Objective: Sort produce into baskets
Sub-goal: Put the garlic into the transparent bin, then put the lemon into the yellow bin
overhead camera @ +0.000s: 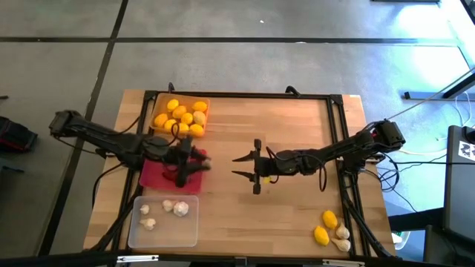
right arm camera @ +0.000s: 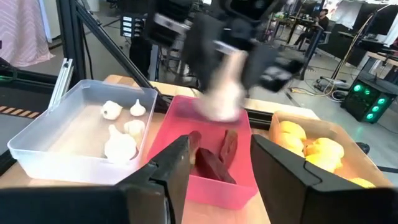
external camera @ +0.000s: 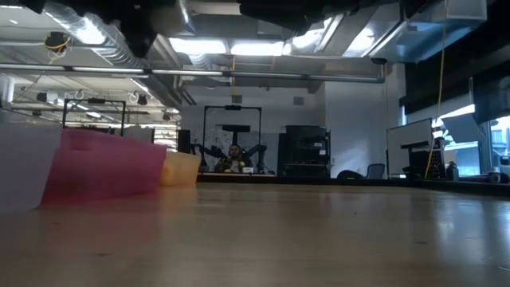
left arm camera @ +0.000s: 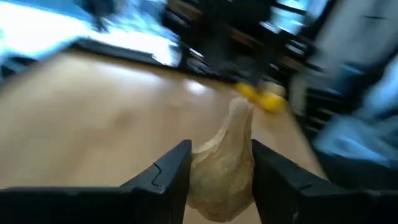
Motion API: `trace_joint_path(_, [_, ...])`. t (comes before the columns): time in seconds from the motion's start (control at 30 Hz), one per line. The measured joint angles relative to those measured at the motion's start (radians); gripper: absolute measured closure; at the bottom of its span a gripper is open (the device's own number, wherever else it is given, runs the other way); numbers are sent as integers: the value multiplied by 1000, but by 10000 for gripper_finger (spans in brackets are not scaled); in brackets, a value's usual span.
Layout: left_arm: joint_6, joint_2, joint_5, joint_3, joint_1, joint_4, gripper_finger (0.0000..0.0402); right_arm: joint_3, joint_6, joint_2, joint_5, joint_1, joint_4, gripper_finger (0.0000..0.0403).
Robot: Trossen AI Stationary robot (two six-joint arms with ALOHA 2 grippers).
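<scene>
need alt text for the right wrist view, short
The left gripper holds a white garlic bulb above the red-pink basket, which contains dark red peppers. A clear basket holding garlic sits on one side, an orange basket of yellow fruits on the other; the right gripper's open jaws frame the foreground.

Produce tally
Three baskets [overhead camera: 180, 99]; four garlic bulbs [overhead camera: 180, 209] in the clear one; two lemons [overhead camera: 325, 226] loose on the surface [overhead camera: 282, 215].

Matt wooden table [overhead camera: 282, 215]; translucent plastic baskets [right arm camera: 74, 146]; papery garlic [left arm camera: 227, 162].
</scene>
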Motion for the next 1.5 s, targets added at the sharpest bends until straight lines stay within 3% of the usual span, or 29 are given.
trace_joint_path(0.13, [-119, -26, 142, 0, -75, -89, 263, 0, 0, 0, 0, 0, 0, 237])
trace_joint_path(0.23, [-216, -21, 191, 0, -150, -154, 263, 0, 3, 0, 8, 0, 0, 237])
trace_joint_path(0.47, [-489, 21, 187, 0, -325, -262, 263, 0, 21, 0, 18, 0, -3, 237])
trace_joint_path(0.63, [-534, 98, 95, 0, -400, -297, 263, 0, 22, 0, 18, 0, -3, 237])
trace_joint_path(0.87, [-539, 236, 78, 0, -436, -284, 263, 0, 22, 0, 18, 0, -5, 237])
trace_joint_path(1.07, [-630, 308, 76, 0, -421, -327, 246, 0, 26, 0, 18, 0, -5, 237])
trace_joint_path(1.33, [-681, 305, 76, 0, -421, -371, 182, 0, 26, 0, 18, 0, -5, 237])
trace_joint_path(1.5, [-641, 261, 82, 0, -421, -366, 168, 0, 26, 0, 18, 0, -5, 237])
